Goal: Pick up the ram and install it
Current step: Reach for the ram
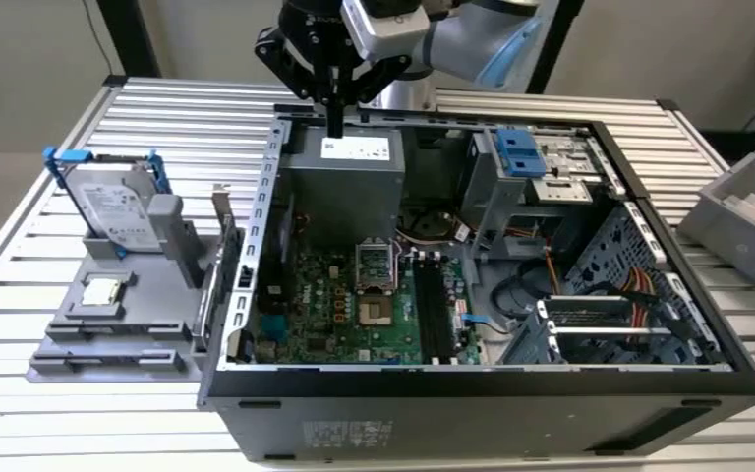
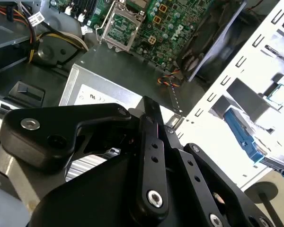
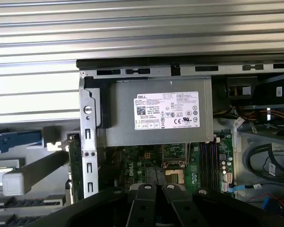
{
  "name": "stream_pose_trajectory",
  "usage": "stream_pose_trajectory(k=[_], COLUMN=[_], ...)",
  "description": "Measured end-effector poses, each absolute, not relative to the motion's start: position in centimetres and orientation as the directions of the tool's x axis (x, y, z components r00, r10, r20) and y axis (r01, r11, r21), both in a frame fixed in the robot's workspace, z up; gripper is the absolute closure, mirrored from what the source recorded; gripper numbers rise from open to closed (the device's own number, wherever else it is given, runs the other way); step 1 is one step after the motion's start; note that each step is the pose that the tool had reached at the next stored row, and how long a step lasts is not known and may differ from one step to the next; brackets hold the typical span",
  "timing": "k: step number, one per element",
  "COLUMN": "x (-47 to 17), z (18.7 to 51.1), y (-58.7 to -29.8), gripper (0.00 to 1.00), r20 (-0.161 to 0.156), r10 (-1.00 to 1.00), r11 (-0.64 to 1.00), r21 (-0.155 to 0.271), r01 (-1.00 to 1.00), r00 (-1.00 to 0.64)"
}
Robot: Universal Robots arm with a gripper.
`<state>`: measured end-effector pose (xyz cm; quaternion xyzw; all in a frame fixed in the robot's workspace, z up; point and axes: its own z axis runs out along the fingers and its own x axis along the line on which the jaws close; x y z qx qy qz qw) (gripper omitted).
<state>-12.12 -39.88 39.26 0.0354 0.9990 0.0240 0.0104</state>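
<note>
Table: a slatted silver aluminium tabletop [image 1: 154,108] carries everything.
Hard drive: a silver hard drive in blue brackets [image 1: 115,206] stands tilted at the back of the fixture, at the exterior view's left.
Processor: a small square silver CPU chip [image 1: 102,291] lies flat in front of the drive.
Fixture: a stepped grey plastic holder block [image 1: 115,339] sits on the table, just beside the case.
Expansion card: the long, thin dark green card with a metal bracket stands on edge along the side of the fixture nearest the case. It is outside the case wall and well apart from the claw. In the first wrist view its green edge [image 3: 75,163] shows right against the perforated metal wall.
Case: an open black and grey metal computer tower [image 1: 483,418] lies on its side with its inside facing up.
Claw: the black two-finger gripper [image 1: 335,123] hangs over the back rim of the case, above the power supply. Its fingers are drawn together into one narrow tip, with nothing seen between them.
Power supply: a grey metal box with a white label [image 1: 345,192] lies below the claw.
Motherboard: a green circuit board [image 1: 331,315] covers the case floor.
Memory slots: long black sockets [image 1: 433,315] run along the board, right of the silver processor socket [image 1: 373,270].
Drive cage: a blue plastic bracket [image 1: 518,152] sits at the back of the case.
Bin: a grey plastic box [image 1: 745,211] stands at the exterior view's far right.
</note>
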Motion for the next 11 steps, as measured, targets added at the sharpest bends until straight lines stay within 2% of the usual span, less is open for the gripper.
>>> stream_pose_trajectory(k=[11], x=[-12.12], z=[39.26], y=[-39.88], gripper=[1.00], r20=[-0.019], r10=[0.071], r11=[0.996], r21=[0.049], r01=[0.070], r00=[-0.997])
